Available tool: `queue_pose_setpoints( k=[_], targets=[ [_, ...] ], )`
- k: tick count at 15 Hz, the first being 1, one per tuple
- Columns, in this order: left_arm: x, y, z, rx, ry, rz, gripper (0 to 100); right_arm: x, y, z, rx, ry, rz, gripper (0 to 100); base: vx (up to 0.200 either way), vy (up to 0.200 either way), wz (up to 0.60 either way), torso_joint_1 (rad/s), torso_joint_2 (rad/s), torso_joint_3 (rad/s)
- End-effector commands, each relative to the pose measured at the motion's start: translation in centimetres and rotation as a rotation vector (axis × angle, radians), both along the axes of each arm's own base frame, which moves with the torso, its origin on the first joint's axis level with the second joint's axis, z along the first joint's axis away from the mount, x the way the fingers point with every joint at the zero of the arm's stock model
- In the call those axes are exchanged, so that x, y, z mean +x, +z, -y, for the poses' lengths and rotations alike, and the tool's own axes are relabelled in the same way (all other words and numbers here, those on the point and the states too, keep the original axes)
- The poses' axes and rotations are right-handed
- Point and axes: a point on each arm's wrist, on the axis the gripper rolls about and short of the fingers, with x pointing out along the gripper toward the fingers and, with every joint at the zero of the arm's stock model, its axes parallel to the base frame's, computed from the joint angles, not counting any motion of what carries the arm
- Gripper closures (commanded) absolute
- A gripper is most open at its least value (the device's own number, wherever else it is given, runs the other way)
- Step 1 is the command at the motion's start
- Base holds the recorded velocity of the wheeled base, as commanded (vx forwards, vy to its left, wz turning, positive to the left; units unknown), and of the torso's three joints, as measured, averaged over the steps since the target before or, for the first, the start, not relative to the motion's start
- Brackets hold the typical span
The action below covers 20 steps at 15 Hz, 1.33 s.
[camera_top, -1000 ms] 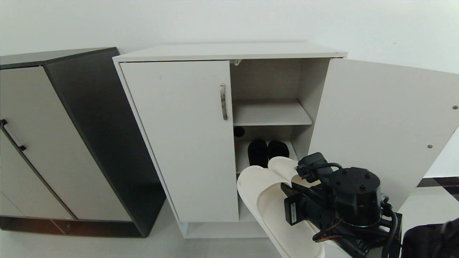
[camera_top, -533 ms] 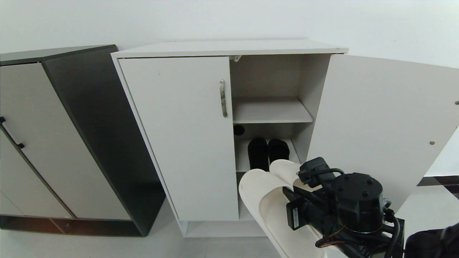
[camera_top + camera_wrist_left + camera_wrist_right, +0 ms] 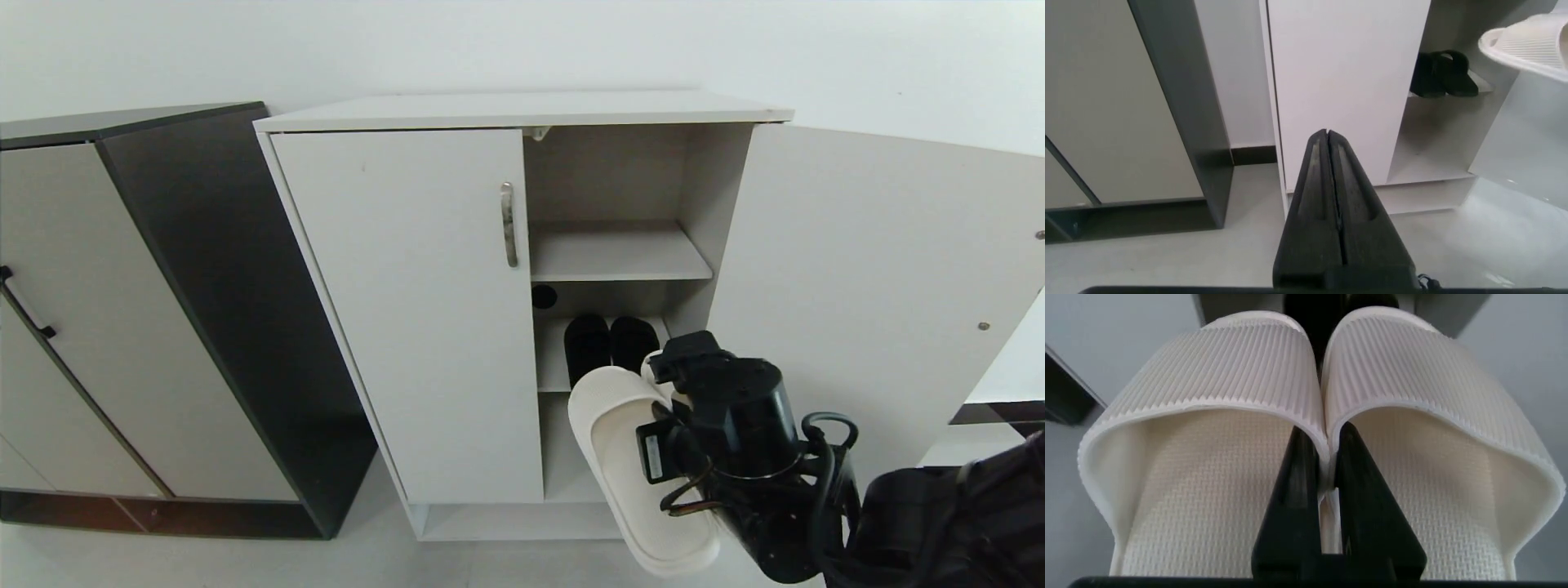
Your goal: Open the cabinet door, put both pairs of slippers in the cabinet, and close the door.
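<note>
White slippers (image 3: 629, 457) are hanging side by side just in front of the open right half of the cabinet (image 3: 522, 110). Your right tool (image 3: 1327, 453) is pinching them together by their inner edges. Black slippers (image 3: 610, 343) are sitting on a shelf inside. The right door (image 3: 857, 286) is standing wide open, and the left door (image 3: 408, 310) is staying closed. Your left tool (image 3: 1327, 140) is hanging low in front of the left door, fingers pressed together on nothing.

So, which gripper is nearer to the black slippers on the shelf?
Right. The right gripper, shut on the white slippers, is just in front of the black slippers; the left gripper stands farther back, facing the closed door.
</note>
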Motion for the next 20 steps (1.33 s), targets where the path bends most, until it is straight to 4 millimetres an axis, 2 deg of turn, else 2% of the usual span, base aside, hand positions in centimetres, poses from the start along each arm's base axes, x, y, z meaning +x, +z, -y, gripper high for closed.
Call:
queue_pose_setpoints(
  k=[1,7,9,18,20],
  targets=[
    [0.0,0.0,0.0,-0.001,0.0,0.0,100,0.3,4.0,-0.9,0.09,-0.064,0.029,100,0.0,0.0,0.0,0.0,0.0,0.0],
    [0.0,0.0,0.0,-0.001,0.0,0.0,100,1.7,8.8,-2.4,0.155,-0.16,0.091,100,0.0,0.0,0.0,0.0,0.0,0.0],
    [0.0,0.0,0.0,-0.001,0.0,0.0,100,2.0,9.8,-2.6,0.164,-0.161,0.1,100,0.0,0.0,0.0,0.0,0.0,0.0],
    [0.0,0.0,0.0,0.002,0.002,0.0,100,2.4,9.9,-3.1,0.165,-0.159,0.1,100,0.0,0.0,0.0,0.0,0.0,0.0],
    [0.0,0.0,0.0,0.003,0.002,0.0,100,2.4,9.9,-3.1,0.165,-0.159,0.1,100,0.2,0.0,0.0,-0.002,0.0,0.005]
  ],
)
